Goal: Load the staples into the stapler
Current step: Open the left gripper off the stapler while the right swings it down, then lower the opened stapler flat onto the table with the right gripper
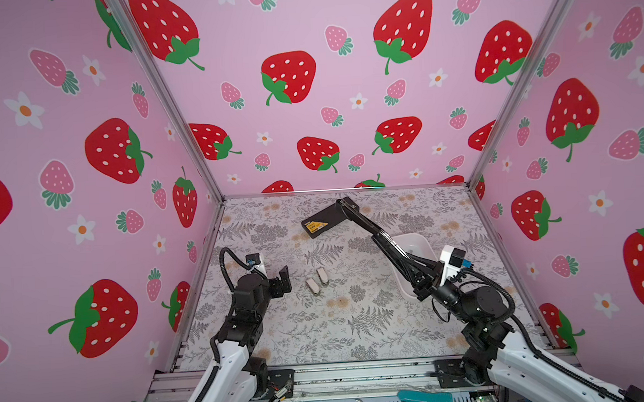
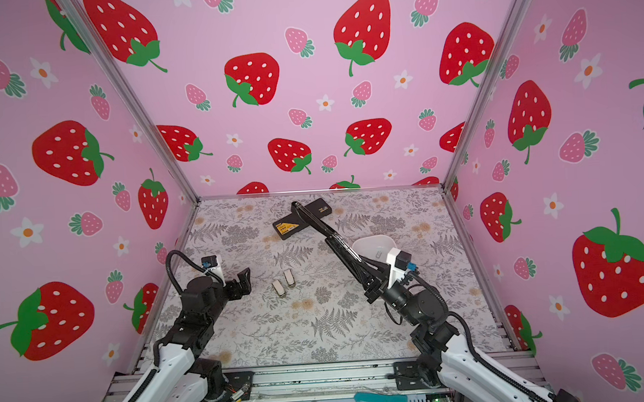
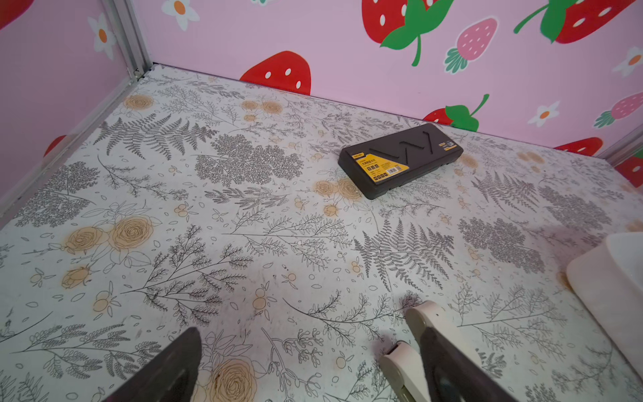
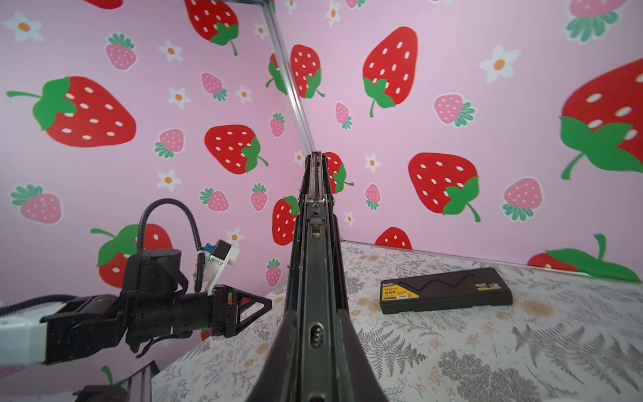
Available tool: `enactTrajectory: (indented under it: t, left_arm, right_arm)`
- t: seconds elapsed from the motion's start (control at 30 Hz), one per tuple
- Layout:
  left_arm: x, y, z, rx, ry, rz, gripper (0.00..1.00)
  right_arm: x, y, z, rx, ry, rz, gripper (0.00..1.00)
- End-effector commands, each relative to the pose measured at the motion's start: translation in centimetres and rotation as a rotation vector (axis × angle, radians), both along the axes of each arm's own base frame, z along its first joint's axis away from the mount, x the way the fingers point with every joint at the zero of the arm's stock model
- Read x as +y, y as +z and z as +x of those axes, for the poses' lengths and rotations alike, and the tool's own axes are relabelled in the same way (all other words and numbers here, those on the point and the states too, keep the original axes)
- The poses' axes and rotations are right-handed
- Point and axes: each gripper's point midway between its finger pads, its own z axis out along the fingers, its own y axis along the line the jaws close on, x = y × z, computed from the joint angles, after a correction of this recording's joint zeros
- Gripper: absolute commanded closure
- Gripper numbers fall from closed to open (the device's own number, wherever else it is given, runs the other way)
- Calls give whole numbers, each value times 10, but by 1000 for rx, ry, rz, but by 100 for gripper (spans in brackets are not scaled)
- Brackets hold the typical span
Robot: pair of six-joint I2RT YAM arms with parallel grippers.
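Stapler (image 1: 375, 229) hangs in right tool (image 4: 316, 362); black case's (image 3: 428, 146) yellow label (image 3: 386, 167) unreadable.

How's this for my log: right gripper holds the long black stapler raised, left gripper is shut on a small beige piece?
Wrong on the left gripper: its jaws stand open and empty, as the left wrist view shows. The right gripper does hold the long black stapler raised.
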Motion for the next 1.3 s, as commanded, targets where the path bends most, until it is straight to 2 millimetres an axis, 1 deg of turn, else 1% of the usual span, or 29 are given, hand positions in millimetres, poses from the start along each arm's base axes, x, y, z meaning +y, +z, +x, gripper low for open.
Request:
enactTrajectory:
  t: [0.0, 0.07, 0.13, 0.2, 0.23, 0.27, 0.3, 0.33, 0.37, 0.4, 0.43, 0.47, 0.5, 0.53, 0.57, 0.6, 0.63, 0.67, 0.7, 0.77, 0.83, 0.9, 0.97, 1.0, 1.07, 1.13, 1.27]
  left_arm:
    - [1, 8, 3, 4, 79, -160, 1]
    - [-8, 11, 2, 25, 87, -295, 1]
    - [-14, 25, 1, 15, 88, -404, 1]
    - [-14, 39, -3, 4, 129, -507, 1]
    - [-14, 47, -4, -14, 146, -584, 1]
    - [-16, 55, -5, -36, 149, -642, 1]
    - [-17, 65, -5, -63, 152, -705, 1]
    - [-18, 77, -6, -94, 138, -734, 1]
    - [-18, 89, -7, -124, 120, -719, 1]
    - [-17, 102, -9, -145, 98, -671, 1]
    - [-16, 110, -12, -158, 75, -590, 1]
    - [-14, 113, -13, -161, 69, -521, 1]
    - [-8, 112, -14, -159, 77, -446, 1]
    - [-1, 101, -15, -132, 107, -396, 1]
    - [5, 86, -16, -97, 151, -416, 1]
    - [1, 72, -12, -100, 133, -460, 1]
    - [-5, 67, -7, -143, 91, -493, 1]
    - [-8, 64, -4, -172, 68, -515, 1]
    - [-8, 63, -1, -200, 62, -527, 1]
    - [-14, 62, 3, -189, 30, -502, 1]
    - [-15, 57, 7, -117, 32, -459, 1]
    - [-14, 50, 8, -54, 51, -445, 1]
    - [-12, 43, 8, -52, 68, -455, 1]
    - [-12, 40, 9, -73, 65, -470, 1]
    - [-13, 40, 10, -107, 64, -500, 1]
    - [-17, 48, 9, -117, 31, -500, 1]
    - [-22, 65, 7, -119, -15, -451, 1]
  right_arm:
    - [-15, 20, 15, 129, -50, 222, 100]
    - [1, 12, 18, 199, 1, 213, 100]
    - [24, 6, 20, 263, 55, 167, 100]
    - [44, 7, 27, 267, 38, 62, 100]
    - [52, 6, 36, 274, -6, -15, 100]
    - [58, -12, 48, 371, -64, -75, 100]
    - [61, -29, 55, 448, -98, -92, 100]
    - [70, -35, 56, 445, -72, -87, 100]
    - [79, -35, 58, 417, -55, -103, 100]
    - [84, -41, 64, 408, -70, -147, 100]
    - [89, -50, 72, 405, -99, -207, 100]
    - [92, -54, 78, 372, -118, -269, 100]
    - [99, -60, 81, 323, -119, -335, 100]
    - [104, -67, 84, 281, -113, -398, 100]
    - [107, -72, 85, 249, -114, -447, 100]
    - [109, -75, 85, 204, -111, -484, 100]
    - [109, -79, 85, 170, -116, -493, 100]
    - [106, -80, 86, 182, -133, -470, 100]
    - [110, -79, 85, 178, -114, -451, 100]
    - [126, -76, 76, 141, -32, -459, 100]
    - [131, -89, 75, 150, -33, -501, 100]
    - [130, -111, 79, 183, -57, -531, 100]
    - [132, -127, 85, 218, -74, -555, 100]
    - [136, -133, 85, 228, -66, -567, 100]
    - [144, -142, 87, 237, -48, -590, 100]
    - [148, -153, 87, 241, -50, -624, 100]
    - [143, -174, 93, 278, -112, -664, 100]
